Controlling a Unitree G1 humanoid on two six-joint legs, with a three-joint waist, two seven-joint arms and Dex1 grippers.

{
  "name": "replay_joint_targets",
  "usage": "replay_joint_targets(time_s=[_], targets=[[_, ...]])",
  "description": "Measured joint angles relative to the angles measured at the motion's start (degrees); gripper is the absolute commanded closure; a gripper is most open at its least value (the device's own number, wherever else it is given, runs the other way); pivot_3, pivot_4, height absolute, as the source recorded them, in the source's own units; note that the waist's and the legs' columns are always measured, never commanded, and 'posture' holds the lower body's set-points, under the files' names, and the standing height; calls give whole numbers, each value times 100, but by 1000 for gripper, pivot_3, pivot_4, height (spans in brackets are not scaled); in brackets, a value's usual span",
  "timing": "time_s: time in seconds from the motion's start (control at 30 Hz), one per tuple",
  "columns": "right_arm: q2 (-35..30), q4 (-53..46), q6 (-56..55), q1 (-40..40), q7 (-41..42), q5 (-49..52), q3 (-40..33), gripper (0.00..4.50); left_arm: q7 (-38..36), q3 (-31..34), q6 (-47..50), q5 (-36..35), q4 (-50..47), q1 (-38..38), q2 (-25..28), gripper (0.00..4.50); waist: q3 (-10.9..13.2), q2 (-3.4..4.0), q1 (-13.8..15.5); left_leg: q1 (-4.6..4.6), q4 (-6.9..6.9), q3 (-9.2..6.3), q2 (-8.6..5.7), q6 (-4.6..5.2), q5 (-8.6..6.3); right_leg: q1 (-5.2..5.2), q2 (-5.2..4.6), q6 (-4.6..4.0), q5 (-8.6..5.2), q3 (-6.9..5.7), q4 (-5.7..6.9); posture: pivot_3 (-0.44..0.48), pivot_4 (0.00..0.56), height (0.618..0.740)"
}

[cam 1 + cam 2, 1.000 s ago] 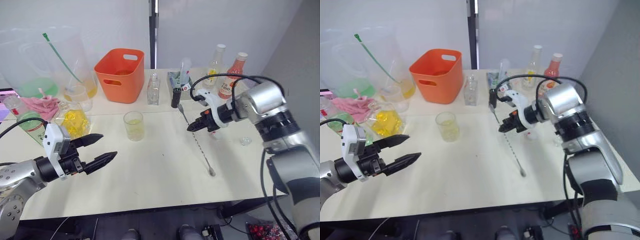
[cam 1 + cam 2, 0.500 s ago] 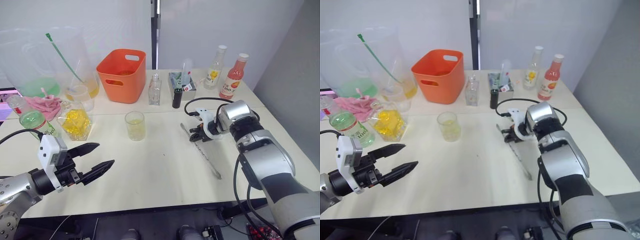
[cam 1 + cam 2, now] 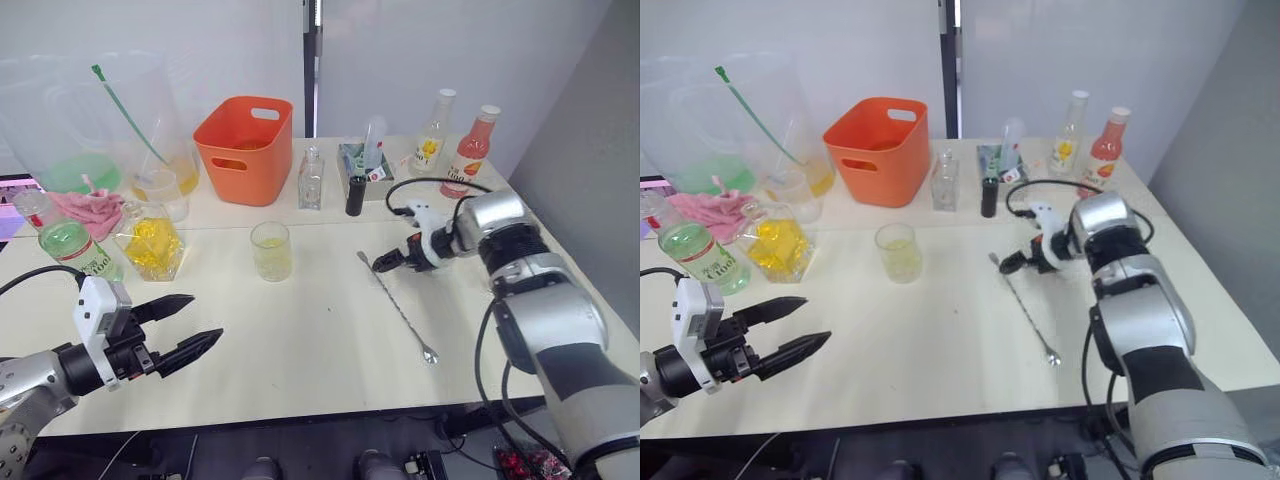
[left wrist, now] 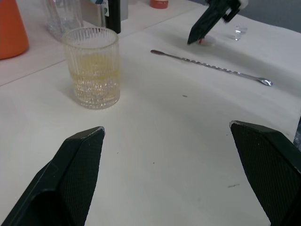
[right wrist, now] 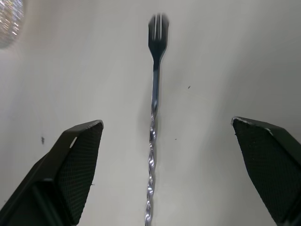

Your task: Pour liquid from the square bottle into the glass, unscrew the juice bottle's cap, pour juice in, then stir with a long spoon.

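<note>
Flat on the cream table [image 3: 300,350], the long spoon [image 3: 397,307] runs diagonally: fork-tipped end toward the glass [image 3: 270,250], tiny bowl toward the table's near right edge. Just above its forked end, the right gripper [image 3: 384,264] hovers spread wide, holding nothing. Near the front left, the left gripper [image 3: 190,325] is also wide, empty. The juice bottle [image 3: 66,244] reads "C100".

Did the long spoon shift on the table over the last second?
Yes. The long spoon lies flat on the table, and its upper end now sits lower and farther from the black cylinder. The right gripper is open beside it.
</note>
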Motion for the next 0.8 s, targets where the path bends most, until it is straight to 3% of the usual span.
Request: replay_joint_targets(time_s=[0.13,0.27,0.3,0.4,0.5,0.6,0.8], targets=[[-522,-1170,60,495,587,350,-221,51,-263,233,17,-20,318,70,128,0,0,0,1,1,-1,-2,2,0,0,3,2,0,0,-2,-4,0,150,740],[-1028,-2959,-590,1841,802,813,-976,51,-512,452,3,117,864,152,332,0,0,0,8,-1,-1,-1,1,0,0,4,-1,2,-1,-3,-6,0,150,740],[-1045,-3032,-635,1898,804,836,-1014,51,-531,468,2,148,924,175,334,0,0,0,10,-1,-1,0,1,0,0,4,-2,2,-1,-3,-5,0,150,740],[-1067,-4409,-1157,3091,892,1528,-2165,51,-620,384,-268,566,1409,144,435,0,-4,-6,40,9,-3,-8,9,6,-3,19,8,1,-1,-11,-7,0,150,740],[-994,-5175,-1950,4170,635,1577,-2812,51,-526,314,-684,1121,1830,181,426,0,-5,-8,103,3,0,-2,6,6,-2,14,2,1,-1,-8,-10,0,150,740],[-921,-5503,-2784,5136,552,1593,-3158,51,-378,266,-1151,1617,2081,224,315,0,-5,-7,136,8,2,13,4,5,-2,18,-4,2,-1,-1,-11,0,150,740],[-953,-5322,-4459,6385,801,1543,-3600,51,-381,323,-1947,1875,2503,347,-92,0,-9,-12,138,22,4,20,11,5,-1,30,1,2,-1,3,-12,0,150,740]])
